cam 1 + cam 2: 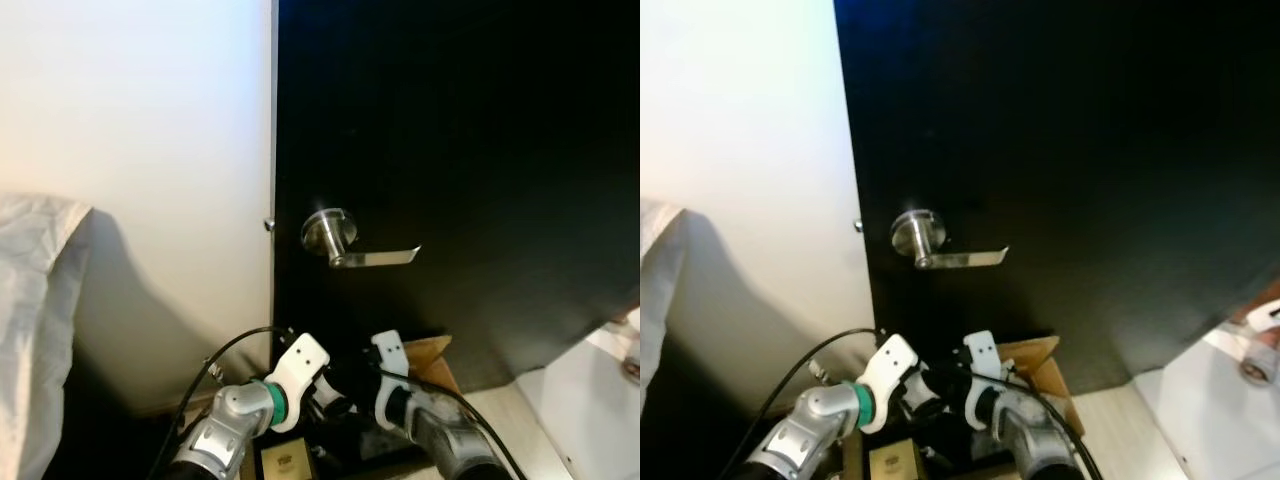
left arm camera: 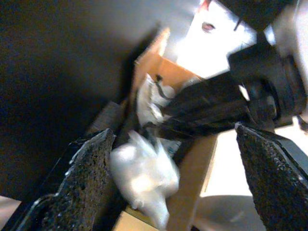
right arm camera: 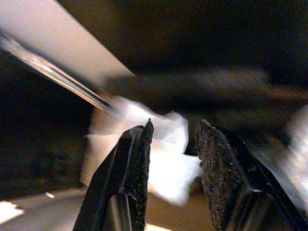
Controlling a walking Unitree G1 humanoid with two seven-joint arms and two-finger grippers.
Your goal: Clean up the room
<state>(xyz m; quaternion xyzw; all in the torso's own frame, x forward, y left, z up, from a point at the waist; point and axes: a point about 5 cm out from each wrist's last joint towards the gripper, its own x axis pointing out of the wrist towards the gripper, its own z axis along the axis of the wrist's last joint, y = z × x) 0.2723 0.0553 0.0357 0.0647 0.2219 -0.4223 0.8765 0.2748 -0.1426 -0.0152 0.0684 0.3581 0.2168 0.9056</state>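
A brown cardboard box [image 1: 432, 358] stands on the floor against the black door. In the left wrist view, crumpled white trash [image 2: 144, 178] lies inside the box [image 2: 192, 173]. Both grippers hang low over it. My left gripper [image 2: 172, 134] is open wide, its fingers on either side of the trash. My right gripper [image 3: 175, 124] reaches into the box from the other side, fingers a narrow gap apart with nothing between them; white trash [image 3: 163, 163] lies just beyond its tips. Its black fingers [image 2: 207, 108] cross the left wrist view.
The black door's silver lever handle [image 1: 345, 245] is straight ahead, the door edge meeting a white wall at left. A white cloth [image 1: 35, 300] hangs at far left. A white surface [image 1: 590, 400] juts in at lower right. A small brown labelled item [image 1: 285, 460] lies below the grippers.
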